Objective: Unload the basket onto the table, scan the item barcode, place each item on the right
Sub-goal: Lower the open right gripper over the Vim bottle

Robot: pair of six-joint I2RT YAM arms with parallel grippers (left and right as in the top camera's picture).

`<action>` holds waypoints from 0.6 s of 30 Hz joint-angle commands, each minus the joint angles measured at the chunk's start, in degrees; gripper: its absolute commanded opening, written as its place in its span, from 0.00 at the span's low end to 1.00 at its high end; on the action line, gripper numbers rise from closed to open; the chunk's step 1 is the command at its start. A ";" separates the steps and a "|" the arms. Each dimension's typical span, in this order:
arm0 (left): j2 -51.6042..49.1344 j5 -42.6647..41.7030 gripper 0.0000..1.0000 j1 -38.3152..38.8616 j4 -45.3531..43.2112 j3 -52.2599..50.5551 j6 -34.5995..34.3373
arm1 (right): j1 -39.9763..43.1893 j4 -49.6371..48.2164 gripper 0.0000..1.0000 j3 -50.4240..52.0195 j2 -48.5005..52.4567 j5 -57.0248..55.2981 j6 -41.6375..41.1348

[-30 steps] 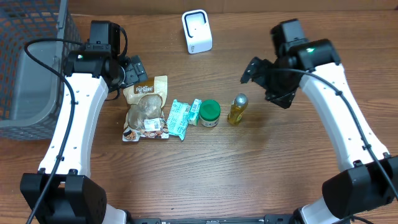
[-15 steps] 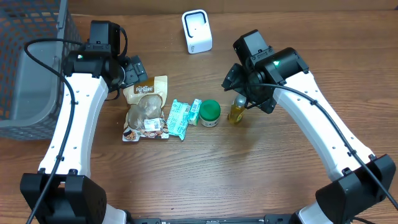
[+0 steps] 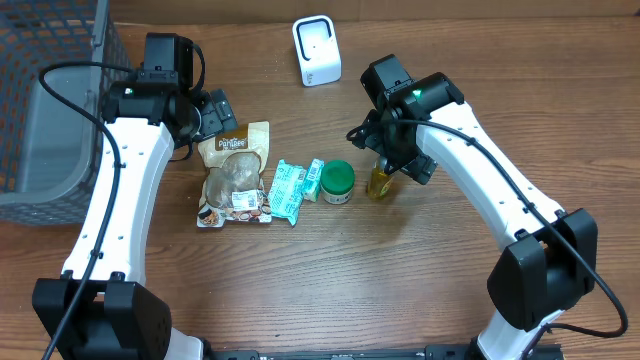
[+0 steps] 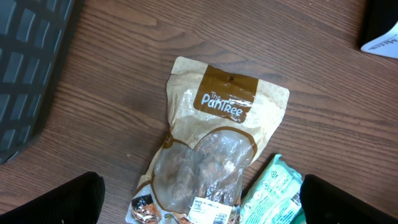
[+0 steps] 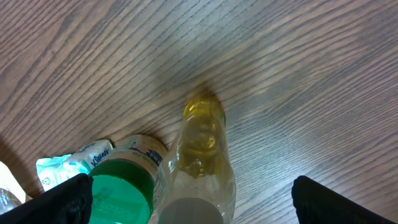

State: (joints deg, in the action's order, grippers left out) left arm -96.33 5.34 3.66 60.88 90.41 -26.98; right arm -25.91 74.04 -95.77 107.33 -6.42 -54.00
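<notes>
Right gripper (image 5: 193, 198) spread wide, nothing in it, hanging right over the small bottle of yellow liquid (image 5: 202, 149). The grey cap points up at my wrist camera, so I judge the bottle is standing upright. One finger sits on each side of it and neither touches the bottle.

At its 9 o'clock, just beside it, maybe brushing it, is the green-lidded jar (image 5: 121, 194). That's a tight neighbour for my left-hand finger. Further out on the same 9 o'clock line is the pale green tissue pack (image 3: 288, 190), with another small pack between it and the jar. Beyond that lies the tan snack pouch (image 4: 214, 155), flat on the table.

My left gripper (image 4: 199, 208) hovers above that pouch, jaws wide too, gripping nothing. It's parked, I'd say.

At about 11 o'clock from the bottle and well apart, the white scanner (image 3: 317, 50) stands near the table's far edge. The grey basket (image 3: 40, 100) is away at the far 9 o'clock side.

My read: this is the approach, with the pick not yet made. Next I need to drop straight down and close on the bottle's body without knocking the jar. Then I lift it and swing it toward the scanner. I can't see a barcode on the bottle from here, so I expect to rotate it until the label faces the scanner window.
</notes>
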 commanded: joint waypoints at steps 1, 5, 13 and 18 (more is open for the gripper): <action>0.33 0.37 1.00 0.11 0.00 0.70 0.17 | -0.02 -0.33 1.00 1.36 -0.24 -0.39 -0.50; 0.33 0.37 0.99 0.11 0.00 0.70 0.17 | -0.02 -0.70 1.00 1.86 -0.20 -0.39 -0.42; 0.33 0.39 1.00 0.11 0.00 0.70 0.20 | 0.94 -1.11 1.00 1.86 -0.20 0.02 -0.17; 0.33 0.37 1.00 0.11 0.00 0.70 0.17 | 0.92 -1.57 1.00 1.86 -0.20 0.02 -0.20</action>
State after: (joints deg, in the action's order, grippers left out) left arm -96.33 5.34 3.66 60.88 90.41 -26.98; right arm -25.19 72.99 -94.15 107.33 -6.22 -54.00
